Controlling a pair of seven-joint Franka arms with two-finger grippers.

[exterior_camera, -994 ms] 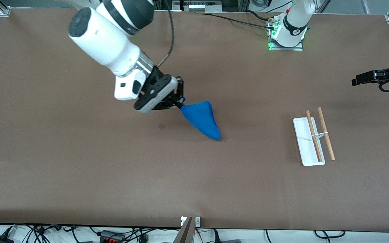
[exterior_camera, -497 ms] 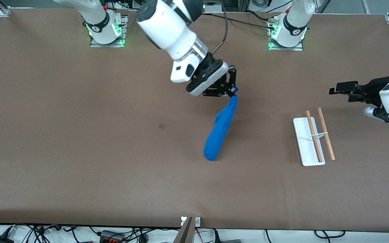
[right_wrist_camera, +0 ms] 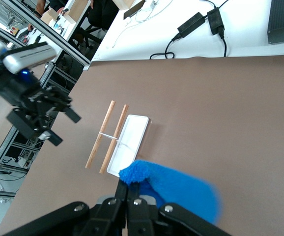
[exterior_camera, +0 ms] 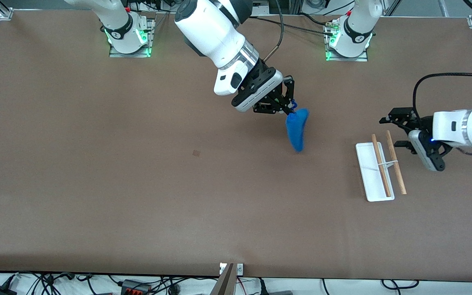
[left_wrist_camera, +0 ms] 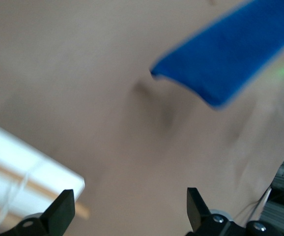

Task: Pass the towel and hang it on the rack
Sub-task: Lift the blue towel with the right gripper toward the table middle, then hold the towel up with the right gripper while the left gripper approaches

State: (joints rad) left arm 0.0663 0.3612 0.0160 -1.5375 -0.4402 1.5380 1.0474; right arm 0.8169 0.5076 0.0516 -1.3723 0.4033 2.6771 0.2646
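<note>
- The right gripper (exterior_camera: 290,107), on the arm reaching out from its base, is hanging in the air over the middle of the brown table (exterior_camera: 96,184), with its jaws clamped shut on one corner of the small bright royal-blue fleecy towel (exterior_camera: 296,128).
- The towel is dangling free below that pinch in a narrow drooping fold, clear of the tabletop; it is also showing as a soft blue bunch at the fingers in the right wrist view (right_wrist_camera: 174,189).
- The small rack with a flat white rectangular base, thin white wire frame and two parallel light-brown wooden rods (exterior_camera: 381,166) is standing on the table toward the left arm's end, well apart from the towel.
- The left gripper (exterior_camera: 395,132) is hovering just beside the rack, its jaws standing wide apart and gripping nothing.
- In the left wrist view the towel (left_wrist_camera: 230,64) is appearing blurred above the bare table.
</note>
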